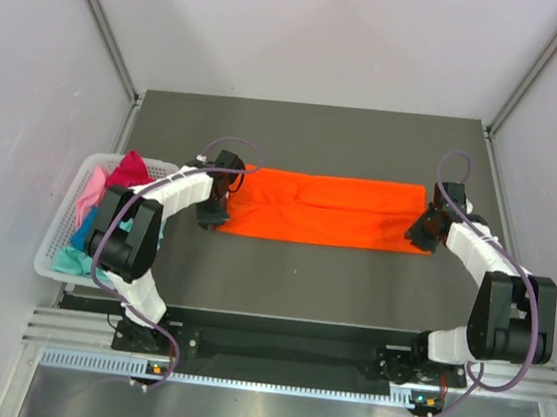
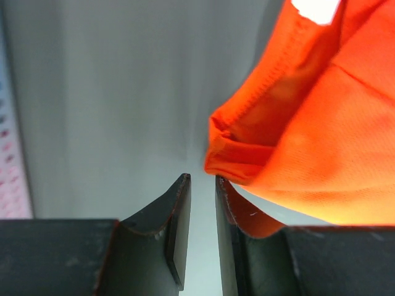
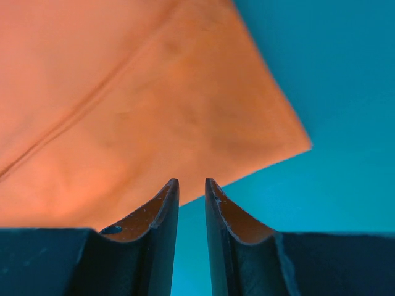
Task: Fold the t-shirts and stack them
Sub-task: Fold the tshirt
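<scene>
Though they stand ajar, pincers [image 2: 202,179] [image 3: 191,180] hold nothing.

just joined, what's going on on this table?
Two robot arms are working on a bright orange cloth t-shirt, which lies folded into a long strip across the dark table. The left gripper is at the strip's left end and the right gripper at its right end. Both have their fingers slightly apart with no cloth between them, so neither holds the shirt. Magenta cloth, pale pink cloth and teal cloth lie crumpled in a white plastic lattice basket on the left.
</scene>
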Robot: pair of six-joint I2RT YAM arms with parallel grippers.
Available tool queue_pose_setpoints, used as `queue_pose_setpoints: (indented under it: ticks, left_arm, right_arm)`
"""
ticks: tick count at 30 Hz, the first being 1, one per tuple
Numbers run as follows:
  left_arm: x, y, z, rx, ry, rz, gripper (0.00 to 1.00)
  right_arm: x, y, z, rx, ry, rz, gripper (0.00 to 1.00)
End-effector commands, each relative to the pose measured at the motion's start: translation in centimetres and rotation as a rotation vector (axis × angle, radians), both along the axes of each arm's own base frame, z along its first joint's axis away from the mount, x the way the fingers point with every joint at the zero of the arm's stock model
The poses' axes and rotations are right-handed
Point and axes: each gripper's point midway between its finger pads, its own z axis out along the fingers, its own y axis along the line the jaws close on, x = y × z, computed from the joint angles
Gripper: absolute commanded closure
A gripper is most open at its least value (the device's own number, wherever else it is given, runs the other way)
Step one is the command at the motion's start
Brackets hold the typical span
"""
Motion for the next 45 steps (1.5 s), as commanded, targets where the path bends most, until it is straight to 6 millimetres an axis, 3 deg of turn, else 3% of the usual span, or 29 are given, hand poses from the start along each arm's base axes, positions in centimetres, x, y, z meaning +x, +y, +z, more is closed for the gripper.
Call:
queue_pose_setpoints:
  ticks: [1,7,12,19,25,30,37,45]
  left_arm:
    - [0.5,1.6,1.1,0.082,-0.018,0.035,0.72]
    - [-0.2,1.7,2.3,0.079,-0.014,0.046,0.7]
    - [0.4,0.9,5.2,0.026,-0.071,0.017,0.69]
    - [4.6,-4.8,9.7,-0.228,-0.177,-0.129,0.66]
    - [5.8,-9.5,11.3,-0.445,-0.167,-0.264,0.65]
    - [5.4,-9.4,10.9,-0.439,-0.165,-0.285,0.65]
    - [3.8,-7.9,8.3,-0.399,-0.145,-0.211,0.59]
    - [2.5,-7.8,7.5,-0.405,-0.112,-0.225,0.6]
  right_arm:
    - [-0.4,-2.9,-1.5,-0.069,0.042,-0.081,0.76]
    - [-0.8,-4.4,-2.7,-0.096,0.077,-0.109,0.77]
    - [-1.0,-4.7,-2.9,-0.099,0.083,-0.125,0.77]
    - [-1.0,-6.0,-1.5,-0.114,0.081,-0.18,0.77]
    - [-1.4,-5.8,0.5,-0.059,0.076,-0.292,0.73]
    - [-1.6,-5.8,0.7,-0.026,0.043,-0.391,0.71]
    - [-2.0,-6.1,-0.4,-0.009,0.056,-0.472,0.69]
    - [-2.3,-5.5,-3.8,0.038,0.086,-0.511,0.68]
